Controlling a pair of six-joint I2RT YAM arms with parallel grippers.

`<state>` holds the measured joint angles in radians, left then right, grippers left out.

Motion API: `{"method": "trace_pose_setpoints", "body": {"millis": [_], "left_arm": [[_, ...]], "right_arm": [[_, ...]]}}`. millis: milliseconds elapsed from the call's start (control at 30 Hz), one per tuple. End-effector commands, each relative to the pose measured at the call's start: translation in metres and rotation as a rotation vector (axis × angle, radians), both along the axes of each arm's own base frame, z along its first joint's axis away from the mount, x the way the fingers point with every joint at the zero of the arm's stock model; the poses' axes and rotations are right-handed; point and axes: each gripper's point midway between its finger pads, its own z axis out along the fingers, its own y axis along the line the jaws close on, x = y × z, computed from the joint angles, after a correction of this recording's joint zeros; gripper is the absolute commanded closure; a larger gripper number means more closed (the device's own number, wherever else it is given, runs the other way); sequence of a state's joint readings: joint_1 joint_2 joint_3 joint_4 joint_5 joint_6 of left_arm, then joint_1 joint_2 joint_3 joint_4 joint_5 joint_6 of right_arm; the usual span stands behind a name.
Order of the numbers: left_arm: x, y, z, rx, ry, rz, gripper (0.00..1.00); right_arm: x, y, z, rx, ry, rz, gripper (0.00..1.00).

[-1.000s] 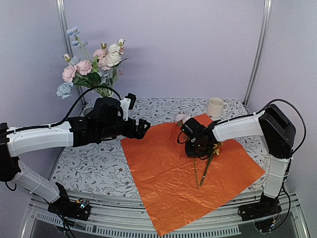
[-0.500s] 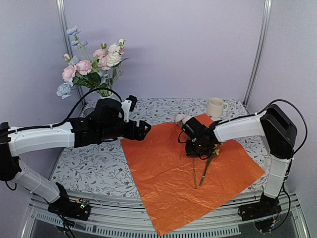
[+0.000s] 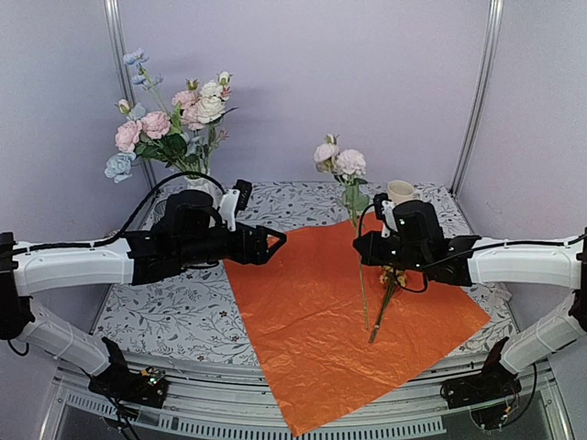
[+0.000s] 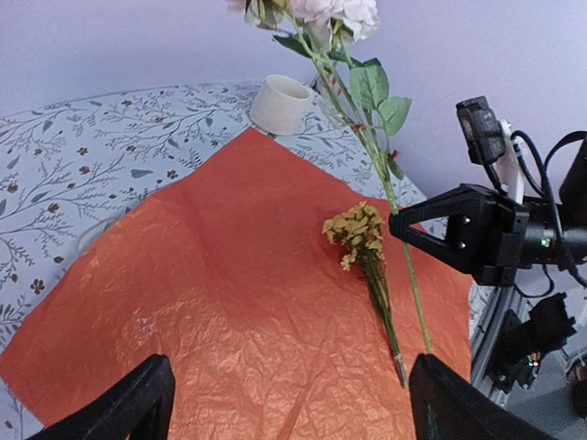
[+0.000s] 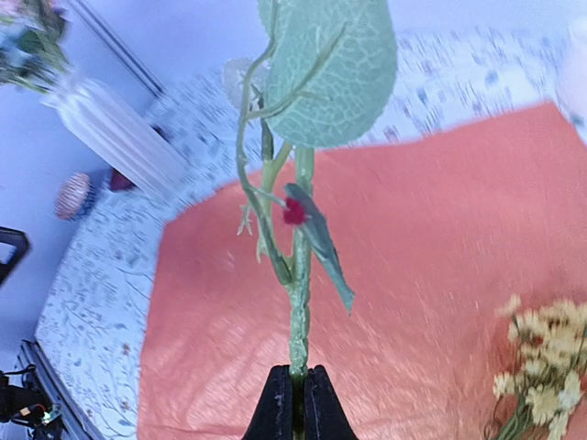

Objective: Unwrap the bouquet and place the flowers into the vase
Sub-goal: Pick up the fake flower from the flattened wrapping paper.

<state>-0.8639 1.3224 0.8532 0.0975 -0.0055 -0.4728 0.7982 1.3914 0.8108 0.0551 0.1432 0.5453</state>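
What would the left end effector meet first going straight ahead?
Probably the pink flower's stem held upright by the right end effector, across the orange paper; height match is unclear.

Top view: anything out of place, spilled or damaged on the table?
Nothing spilled or damaged. The orange paper lies askew, one corner hanging over the near edge of the table. A yellow sprig lies loose on it while the right gripper holds the pink flower nearly upright.

High rear camera and close wrist cameras share orange paper (image 3: 303,316).
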Motion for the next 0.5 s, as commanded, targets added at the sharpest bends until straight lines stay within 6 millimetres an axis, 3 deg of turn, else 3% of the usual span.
{"method": "trace_pose_setpoints", "body": {"millis": [0, 133, 200, 467], "left_arm": [[-0.014, -0.013, 0.037, -0.154, -0.068, -0.084, 0.1], [-0.019, -0.017, 0.051, -0.223, -0.099, -0.122, 0.11], [-0.023, -0.019, 0.06, -0.254, -0.12, -0.146, 0.12], [-0.028, -0.027, 0.069, -0.317, -0.166, -0.197, 0.13]], "right_arm": [[-0.001, 0.012, 0.069, 0.133, -0.268, 0.098, 0.97], [-0.019, 0.008, 0.11, 0.257, -0.497, 0.157, 0.94], [-0.024, -0.003, 0.115, 0.278, -0.591, 0.136, 0.94], [-0.032, 0.009, 0.068, 0.184, -0.605, 0.248, 0.98]]}}
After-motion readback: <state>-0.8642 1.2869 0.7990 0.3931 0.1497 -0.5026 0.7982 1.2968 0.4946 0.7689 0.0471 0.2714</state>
